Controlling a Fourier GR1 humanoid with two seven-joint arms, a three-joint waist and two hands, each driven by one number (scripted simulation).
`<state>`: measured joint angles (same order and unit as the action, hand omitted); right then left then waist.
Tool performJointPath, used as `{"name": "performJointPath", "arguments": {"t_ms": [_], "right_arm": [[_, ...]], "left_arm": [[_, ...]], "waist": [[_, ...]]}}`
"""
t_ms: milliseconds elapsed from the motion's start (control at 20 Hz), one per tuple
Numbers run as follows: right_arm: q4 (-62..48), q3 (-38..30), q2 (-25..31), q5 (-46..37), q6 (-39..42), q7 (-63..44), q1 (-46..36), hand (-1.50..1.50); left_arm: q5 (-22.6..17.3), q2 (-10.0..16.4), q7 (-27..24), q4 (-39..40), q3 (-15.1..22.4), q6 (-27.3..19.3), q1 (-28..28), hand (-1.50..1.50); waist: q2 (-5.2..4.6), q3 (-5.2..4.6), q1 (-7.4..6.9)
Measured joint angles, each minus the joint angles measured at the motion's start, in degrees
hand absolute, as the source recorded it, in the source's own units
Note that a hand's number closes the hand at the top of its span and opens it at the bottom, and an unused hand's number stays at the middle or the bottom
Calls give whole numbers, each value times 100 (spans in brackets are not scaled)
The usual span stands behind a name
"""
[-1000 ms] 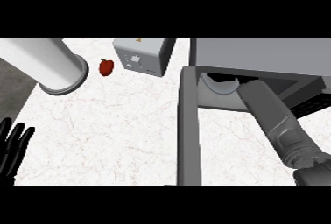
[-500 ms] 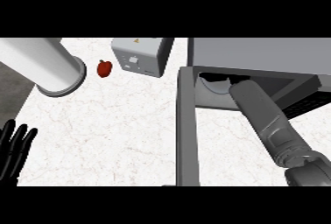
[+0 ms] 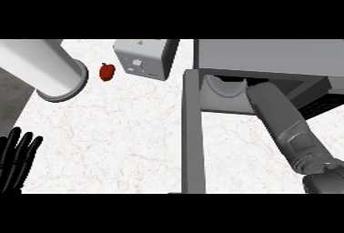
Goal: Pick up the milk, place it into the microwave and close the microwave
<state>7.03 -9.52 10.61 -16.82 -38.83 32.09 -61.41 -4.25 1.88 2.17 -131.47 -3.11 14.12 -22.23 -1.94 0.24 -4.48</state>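
Observation:
The grey microwave [image 3: 269,54] stands at the back right, and its open door [image 3: 192,136] runs edge-on down the counter. My right forearm [image 3: 285,125] reaches up into the opening. Of my right hand [image 3: 234,80] only a dark bit shows under the microwave's top edge. A pale rounded shape [image 3: 225,88] lies inside, just left of the forearm's end; I cannot tell whether it is the milk. My left hand [image 3: 17,157] rests open at the lower left edge, fingers up, holding nothing.
A white box with a small logo [image 3: 139,58] stands at the back beside the microwave. A small red pepper [image 3: 107,71] lies left of it. A big white cylinder [image 3: 43,68] slants across the back left. The marble counter [image 3: 114,136] spreads between my left hand and the door.
My right forearm has edged slightly right in the microwave's opening. The left hand and the counter objects have barely moved.

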Motion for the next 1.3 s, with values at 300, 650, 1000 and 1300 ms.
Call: {"name": "performJointPath", "arguments": {"t_ms": [300,650,1000,1300], "right_arm": [[69,-153,182,98,25,300,154,-150],[130,-366,362,294,673,630,294,-150],[252,-572,316,545,1468,723,375,-150],[467,-698,187,765,2009,820,598,-150]], "left_arm": [[23,-49,11,-111,70,-2,-98,-150],[185,-140,-172,-93,210,-25,-308,-150],[243,-174,-131,-177,336,-129,-390,-150],[212,-160,-110,-245,464,-129,-494,-150]], "waist": [[0,5,30],[15,-5,56],[52,-21,119],[131,-56,182]]}}
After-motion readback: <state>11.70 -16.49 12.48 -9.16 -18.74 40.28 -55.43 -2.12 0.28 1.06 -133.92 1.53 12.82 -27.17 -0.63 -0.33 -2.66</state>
